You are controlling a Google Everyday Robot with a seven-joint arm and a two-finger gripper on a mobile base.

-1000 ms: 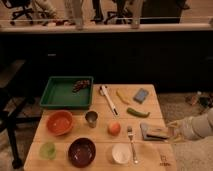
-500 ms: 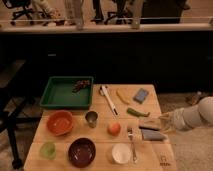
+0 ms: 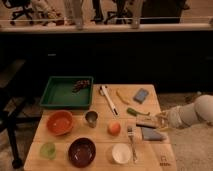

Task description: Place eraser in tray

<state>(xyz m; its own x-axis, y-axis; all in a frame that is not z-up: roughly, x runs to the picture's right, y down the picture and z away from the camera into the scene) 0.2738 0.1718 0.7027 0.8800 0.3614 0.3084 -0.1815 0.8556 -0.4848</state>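
Note:
The eraser (image 3: 145, 123) is a small tan-brown block held in my gripper above the wooden table (image 3: 100, 137) at the right, just above a grey-blue folded cloth (image 3: 152, 134). My gripper (image 3: 160, 121) reaches in from the right on the white arm (image 3: 192, 114) and holds the eraser's right end, well above the table. The green tray (image 3: 62, 95) stands at the table's back left, well away from the gripper, with a small dark item (image 3: 81, 85) in its far right corner.
An orange bowl (image 3: 60, 122), metal cup (image 3: 91, 118), orange fruit (image 3: 114, 128), maroon bowl (image 3: 82, 151), white bowl (image 3: 121, 153), green cup (image 3: 48, 150) and fork (image 3: 131, 141) lie between eraser and tray. A white tool (image 3: 108, 100), yellow item (image 3: 122, 96), green vegetable (image 3: 134, 112) and blue-grey pad (image 3: 141, 95) lie behind.
My arm has moved left from the table's right edge, carrying the eraser along in the gripper. The other objects have not moved.

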